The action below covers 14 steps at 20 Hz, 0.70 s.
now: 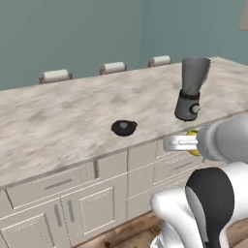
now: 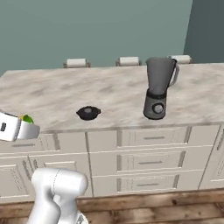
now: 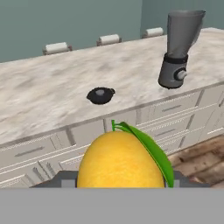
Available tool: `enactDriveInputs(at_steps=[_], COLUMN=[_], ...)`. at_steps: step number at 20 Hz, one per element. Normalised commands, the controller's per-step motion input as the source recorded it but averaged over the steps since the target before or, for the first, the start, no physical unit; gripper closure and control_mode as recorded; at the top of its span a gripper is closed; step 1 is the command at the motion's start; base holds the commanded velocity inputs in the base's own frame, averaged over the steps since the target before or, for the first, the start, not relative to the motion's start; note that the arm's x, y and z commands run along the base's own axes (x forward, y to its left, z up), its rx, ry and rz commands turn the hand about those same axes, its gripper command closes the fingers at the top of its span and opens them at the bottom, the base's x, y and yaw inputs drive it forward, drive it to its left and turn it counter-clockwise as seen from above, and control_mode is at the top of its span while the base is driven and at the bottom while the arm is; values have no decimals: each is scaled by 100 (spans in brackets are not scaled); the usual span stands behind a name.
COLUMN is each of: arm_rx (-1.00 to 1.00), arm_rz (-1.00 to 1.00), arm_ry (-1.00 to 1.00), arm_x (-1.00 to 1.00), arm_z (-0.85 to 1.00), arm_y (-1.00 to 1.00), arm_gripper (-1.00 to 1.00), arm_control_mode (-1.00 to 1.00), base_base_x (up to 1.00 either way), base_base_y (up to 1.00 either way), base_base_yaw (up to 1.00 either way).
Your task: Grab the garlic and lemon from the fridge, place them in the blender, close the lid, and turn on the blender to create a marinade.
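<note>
Claw [image 1: 186, 143] holding lemon [image 3: 124, 160], off the counter [image 1: 63, 118] edge. Ahead: lid [image 3: 100, 95], blender [image 3: 178, 48] beyond. Yellow, round, green leaf.

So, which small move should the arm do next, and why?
Probably lift the hand and carry the lemon it holds toward the blender. The jar mouth looks open, since the lid lies apart on the counter, and the hand sits above counter height.

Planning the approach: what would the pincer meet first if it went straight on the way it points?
Holding the lemon, it would probably meet the drawer fronts below the counter edge, short of the lid; depth is unclear.
</note>
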Motion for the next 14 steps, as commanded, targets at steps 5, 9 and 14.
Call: enactDriveInputs(at_steps=[5, 9, 14], arm_rx=[0, 0, 0], arm_rz=[0, 0, 0], arm_ry=[0, 0, 0], arm_x=[0, 0, 0], arm_z=[0, 0, 0], arm_y=[0, 0, 0], arm_gripper=[100, 100, 100], arm_control_mode=[100, 100, 100], base_base_x=[98, 45, 25], base_base_y=[-100, -97, -22], base_base_yaw=[2, 18, 30])
